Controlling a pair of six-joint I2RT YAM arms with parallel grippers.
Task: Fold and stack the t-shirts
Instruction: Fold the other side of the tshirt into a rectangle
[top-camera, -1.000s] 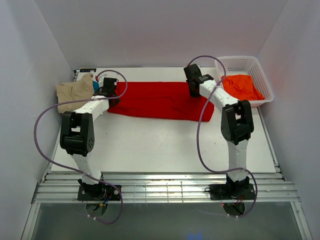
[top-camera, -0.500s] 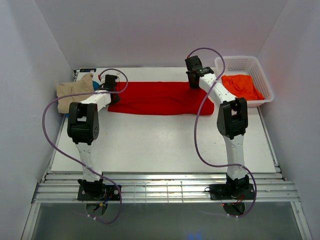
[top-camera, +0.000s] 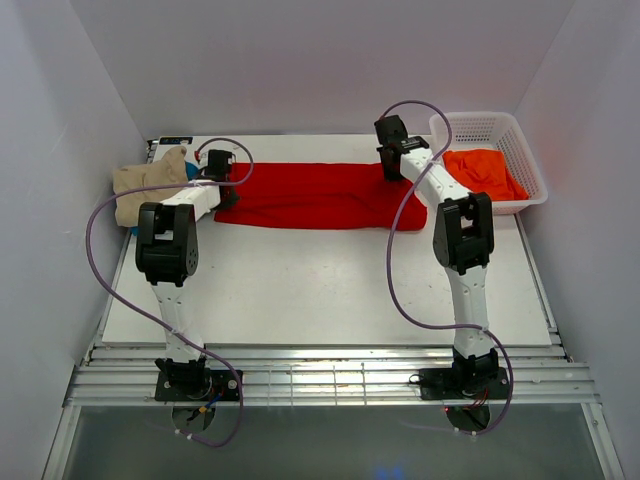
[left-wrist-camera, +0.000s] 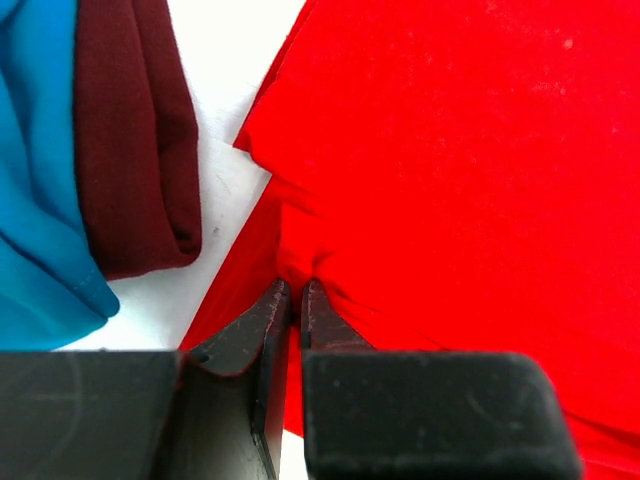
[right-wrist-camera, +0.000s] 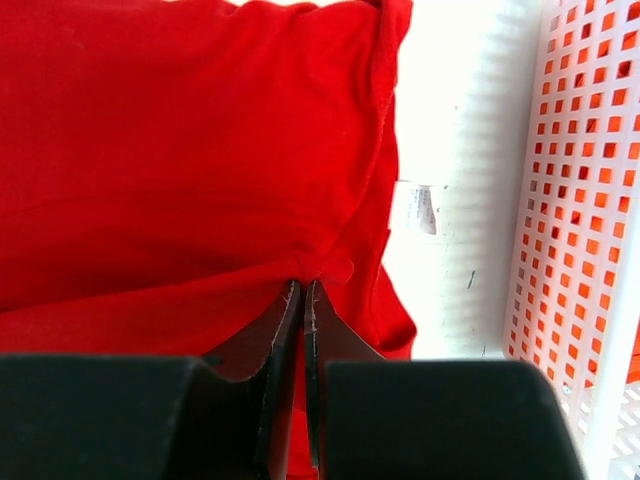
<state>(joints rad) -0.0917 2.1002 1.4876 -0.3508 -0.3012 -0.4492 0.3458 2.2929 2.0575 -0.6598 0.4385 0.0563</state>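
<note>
No readable text; print on the white tag (right-wrist-camera: 417, 206) is blurred.

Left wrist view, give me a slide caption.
Left gripper pinches bright red t-shirt beside teal t-shirt and dark red t-shirt.

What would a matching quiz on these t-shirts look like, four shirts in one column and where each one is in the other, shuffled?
Things:
1. bright red t-shirt
2. orange t-shirt
3. tan t-shirt
4. dark red t-shirt

Places:
A. inside the white basket
B. heaped at the far left in the overhead view
C. lying against the teal t-shirt
D. pinched by the left end effector and right end effector

Pairs: 1-D, 2-A, 3-B, 4-C
</note>
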